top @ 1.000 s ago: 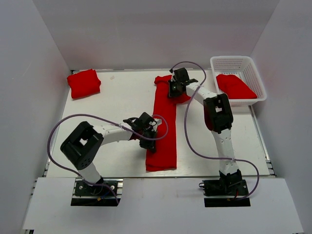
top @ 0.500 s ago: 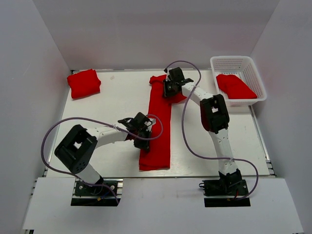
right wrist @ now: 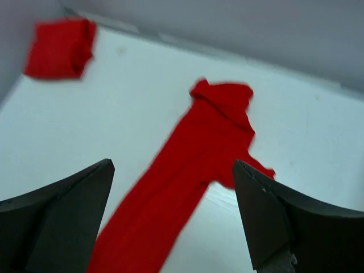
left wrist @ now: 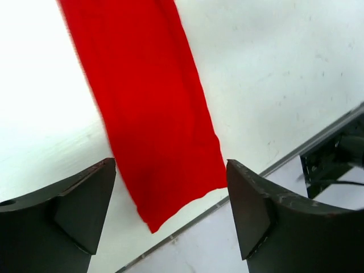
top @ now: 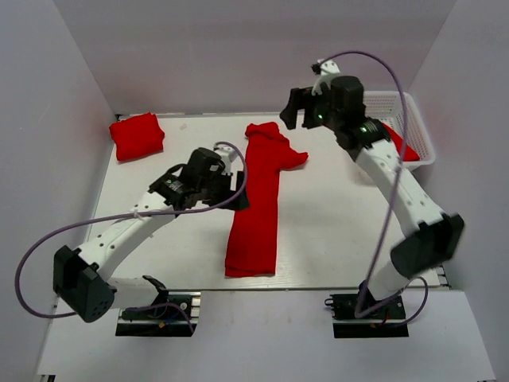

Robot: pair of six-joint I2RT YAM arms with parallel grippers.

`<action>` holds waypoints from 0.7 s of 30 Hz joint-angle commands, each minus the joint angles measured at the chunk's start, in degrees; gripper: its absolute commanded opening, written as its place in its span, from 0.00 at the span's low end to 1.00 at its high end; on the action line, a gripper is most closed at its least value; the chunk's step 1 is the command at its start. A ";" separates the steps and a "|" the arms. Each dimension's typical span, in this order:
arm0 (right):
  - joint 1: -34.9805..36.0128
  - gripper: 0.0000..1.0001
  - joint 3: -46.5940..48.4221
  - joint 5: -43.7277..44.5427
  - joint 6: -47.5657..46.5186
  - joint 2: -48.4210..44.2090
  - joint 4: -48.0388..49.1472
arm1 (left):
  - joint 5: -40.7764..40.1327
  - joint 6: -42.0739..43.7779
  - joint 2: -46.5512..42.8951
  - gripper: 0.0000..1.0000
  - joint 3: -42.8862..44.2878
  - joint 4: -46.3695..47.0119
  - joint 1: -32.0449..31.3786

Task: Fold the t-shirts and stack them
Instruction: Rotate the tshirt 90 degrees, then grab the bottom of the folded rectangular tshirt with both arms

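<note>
Left gripper (left wrist: pixel 170 170) and right gripper (right wrist: pixel 172 170) both hang wide open and empty above the long narrow t-shirt (top: pixel 258 203) lying mid table (top: pixel 342 231), whose bunched far end and stray sleeve could, I reckon, skew the next fold.

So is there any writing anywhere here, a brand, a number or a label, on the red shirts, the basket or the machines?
No text can be read anywhere in these views.
The long t-shirt and the folded t-shirt: plain red, no print or tag showing.
The white basket: no label visible.
The left gripper and the right gripper: bare black, no lettering visible.
</note>
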 commanded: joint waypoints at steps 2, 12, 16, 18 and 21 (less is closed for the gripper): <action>0.32 0.90 -19.35 -3.73 5.05 -12.11 1.25 | -5.93 -3.21 -3.98 0.91 -0.78 -5.24 2.91; 2.34 0.90 -53.38 -15.17 15.34 -32.08 6.71 | 7.41 -7.36 -14.80 0.93 -20.99 6.26 9.50; 4.53 0.90 -61.21 -17.01 18.77 -35.85 5.30 | 11.20 -5.16 -16.03 0.93 -25.04 5.12 10.03; 5.85 0.90 -66.04 -18.07 20.43 -37.18 6.69 | 15.39 -5.16 -16.82 0.93 -29.32 7.13 10.03; 7.61 0.90 -70.00 -19.65 21.23 -38.06 7.85 | 21.45 -7.88 -17.35 0.92 -36.17 12.22 10.03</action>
